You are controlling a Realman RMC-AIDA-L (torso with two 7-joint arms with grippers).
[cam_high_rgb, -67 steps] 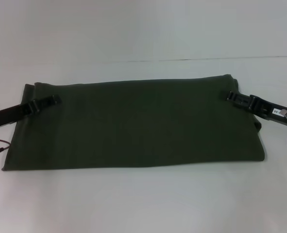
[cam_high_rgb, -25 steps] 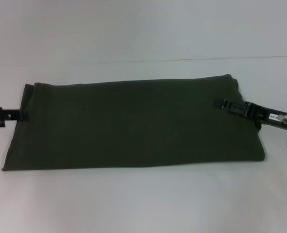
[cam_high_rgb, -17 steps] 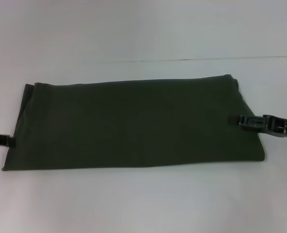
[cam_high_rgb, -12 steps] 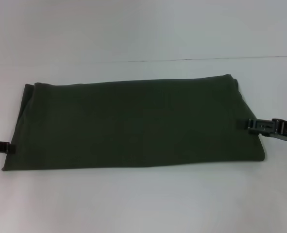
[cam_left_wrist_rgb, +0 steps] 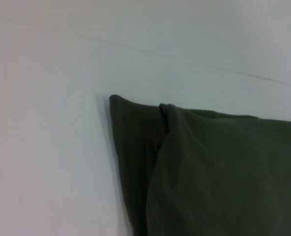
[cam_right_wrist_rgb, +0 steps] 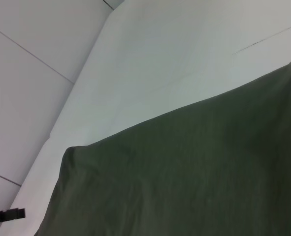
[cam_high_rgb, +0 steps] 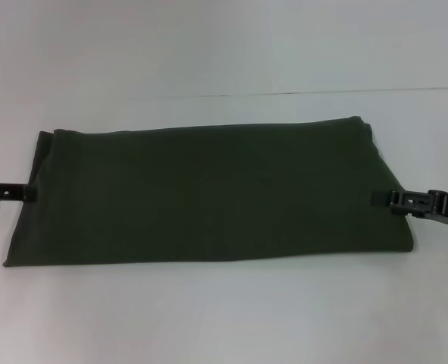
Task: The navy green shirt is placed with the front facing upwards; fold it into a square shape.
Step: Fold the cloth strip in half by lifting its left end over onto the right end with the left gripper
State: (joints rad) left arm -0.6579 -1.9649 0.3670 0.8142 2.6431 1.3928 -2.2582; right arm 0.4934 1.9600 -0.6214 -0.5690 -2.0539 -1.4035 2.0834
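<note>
The shirt (cam_high_rgb: 208, 193) lies folded into a wide flat band across the middle of the white table (cam_high_rgb: 224, 318), plain green side up, with no lettering or label readable. The left gripper (cam_high_rgb: 11, 192) sits at its left end and the right gripper (cam_high_rgb: 390, 199) at its right edge; whether either claw is spread or pinching cannot be told.

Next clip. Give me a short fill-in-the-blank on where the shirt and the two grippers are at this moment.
1. The navy green shirt lies folded into a long ____ on the white table.
2. The left gripper is at the shirt's ____ end.
3. The right gripper is at the shirt's ____ end.
4. No ____ shows on the upward face.

Missing words: rectangle; left; right; lettering
</note>
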